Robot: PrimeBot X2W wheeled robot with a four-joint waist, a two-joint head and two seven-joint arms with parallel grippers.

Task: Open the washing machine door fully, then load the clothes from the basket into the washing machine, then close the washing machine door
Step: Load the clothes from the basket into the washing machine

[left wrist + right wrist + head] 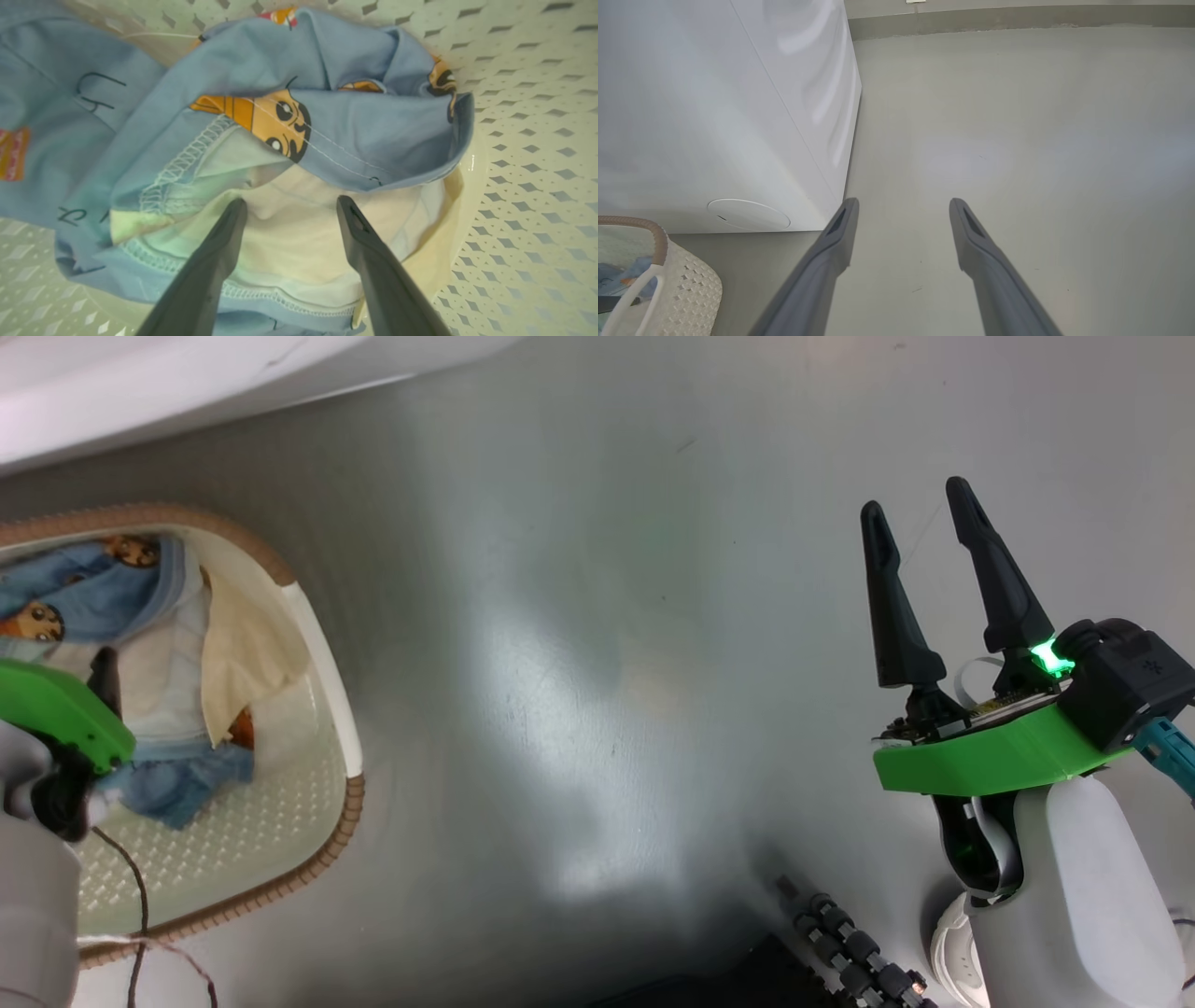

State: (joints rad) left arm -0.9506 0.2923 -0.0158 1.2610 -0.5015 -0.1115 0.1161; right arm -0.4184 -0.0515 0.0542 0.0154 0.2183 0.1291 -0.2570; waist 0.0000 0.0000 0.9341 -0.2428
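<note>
The cream-white perforated basket (317, 803) with a brown rim sits on the floor at the left. Inside lie the clothes (84, 588), light blue with orange bears, and a cream-white piece (247, 658). My left gripper (289, 205) reaches down into the basket, open, with both fingertips resting on the cream fabric of the clothes (327, 135). My right gripper (920, 518) hangs open over bare floor at the right, holding nothing. The washing machine (714, 116) shows as a white box, its lower edge (187, 383) at the head view's top left. The washing machine door is out of view.
The grey floor (597, 663) stretches between the basket (686, 289) and my right arm. A dark wheel with rollers, part of the robot's base, shows at the bottom. A thin wire (140, 915) runs over the basket's near rim. A wall skirting (1017, 18) bounds the far floor.
</note>
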